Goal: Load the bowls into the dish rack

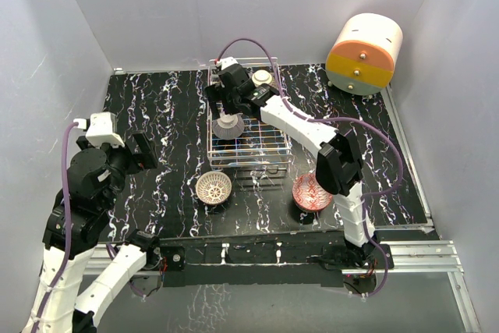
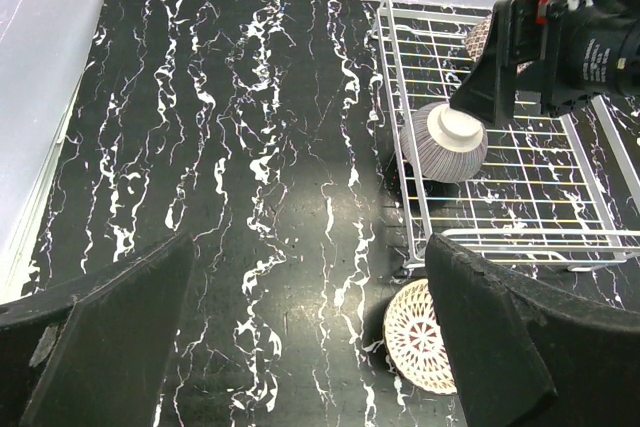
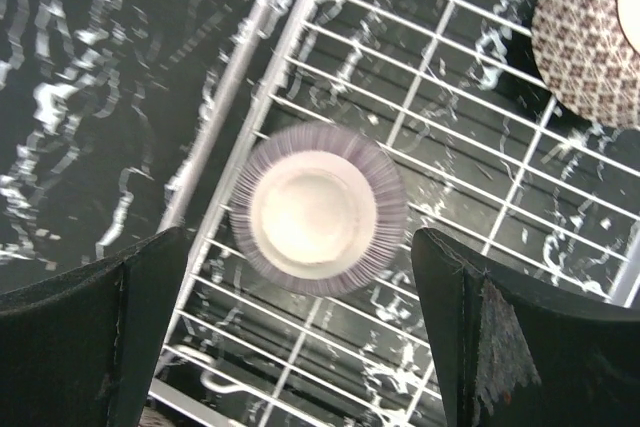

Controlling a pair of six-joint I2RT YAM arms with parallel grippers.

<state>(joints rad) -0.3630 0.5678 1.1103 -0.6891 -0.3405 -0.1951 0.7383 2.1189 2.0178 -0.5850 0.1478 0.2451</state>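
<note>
The silver wire dish rack (image 1: 274, 148) stands at mid table. A grey striped bowl (image 1: 228, 126) lies upside down in its left part, foot ring up, also in the right wrist view (image 3: 318, 209) and the left wrist view (image 2: 448, 142). My right gripper (image 1: 224, 108) hangs open just above it, empty (image 3: 300, 337). A second upturned bowl (image 1: 263, 77) sits at the rack's back (image 3: 590, 37). A white-lattice bowl (image 1: 214, 188) and a red bowl (image 1: 312, 192) stand upright on the table before the rack. My left gripper (image 1: 146, 154) is open and empty (image 2: 300, 337), left of the lattice bowl (image 2: 415, 337).
A cream-and-orange cylindrical drawer unit (image 1: 364, 52) stands at the back right. Pale walls close in the black marbled table (image 1: 164, 115) on three sides. The right arm reaches across over the rack's back right part.
</note>
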